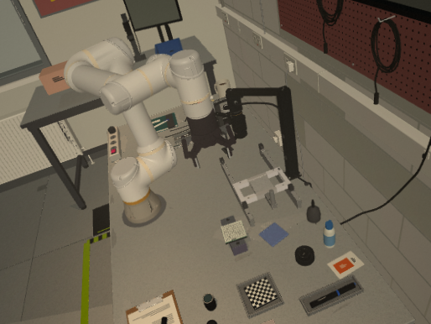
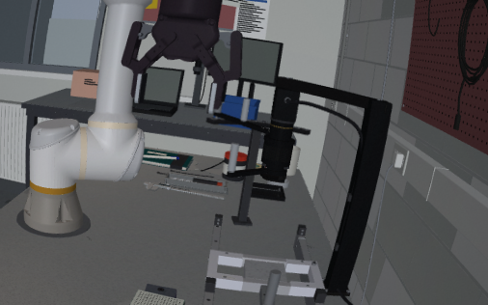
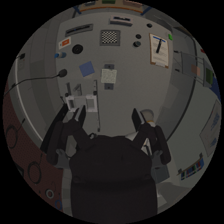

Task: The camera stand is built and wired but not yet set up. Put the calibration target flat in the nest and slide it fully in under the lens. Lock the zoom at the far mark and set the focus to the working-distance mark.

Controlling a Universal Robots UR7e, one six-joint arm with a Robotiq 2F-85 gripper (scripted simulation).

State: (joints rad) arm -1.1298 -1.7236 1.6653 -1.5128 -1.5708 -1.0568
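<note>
The camera lens (image 1: 239,119) (image 2: 281,145) on the black stand is partly hidden behind my arm in the side camera. My gripper (image 1: 208,156) (image 2: 185,67) (image 3: 108,118) hangs open and empty in the air just left of the lens, well above the bench. The dotted calibration target (image 1: 233,231) (image 3: 109,76) lies on a dark plate in front of the rails, apart from the white nest (image 1: 263,186) (image 2: 264,272) (image 3: 81,102). The nest sits on its rails near the stand's post, with nothing in it.
The stand's post and arm (image 1: 287,126) (image 2: 359,193) rise right of my gripper. On the near bench lie a blue pad (image 1: 273,233), a checkerboard tile (image 1: 260,292), a lens cap (image 1: 304,255), a bottle (image 1: 329,233), a pen tray (image 1: 331,294) and a clipboard (image 1: 154,310).
</note>
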